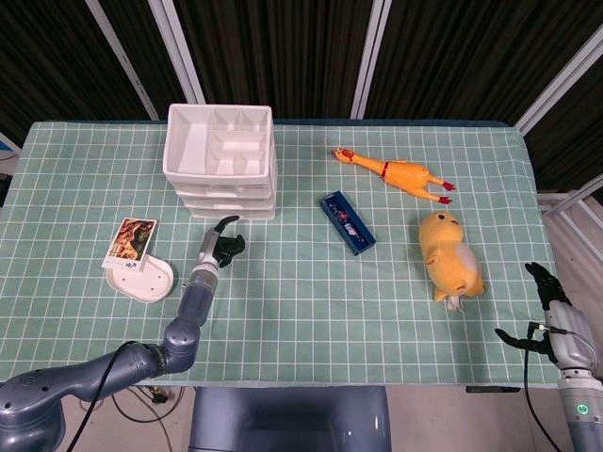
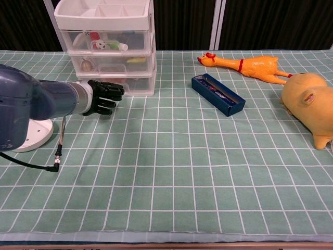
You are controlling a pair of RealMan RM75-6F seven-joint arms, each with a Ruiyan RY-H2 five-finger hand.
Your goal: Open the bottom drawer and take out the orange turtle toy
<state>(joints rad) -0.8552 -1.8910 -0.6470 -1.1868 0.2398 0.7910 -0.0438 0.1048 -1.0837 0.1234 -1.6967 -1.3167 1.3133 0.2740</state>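
The white three-drawer unit stands at the back left with all drawers closed. Its bottom drawer has a cloudy front, and I cannot make out an orange turtle toy behind it. My left hand hovers just in front of the bottom drawer's left part. Its fingers are loosely bent and apart, and it holds nothing. My right hand hangs over the table's right edge near the front corner with its fingers spread and nothing in it; the chest view does not show it.
A rubber chicken lies at the back right. A blue box sits mid-table. A yellow plush lies at the right. A white dish and a picture card are left of my left arm.
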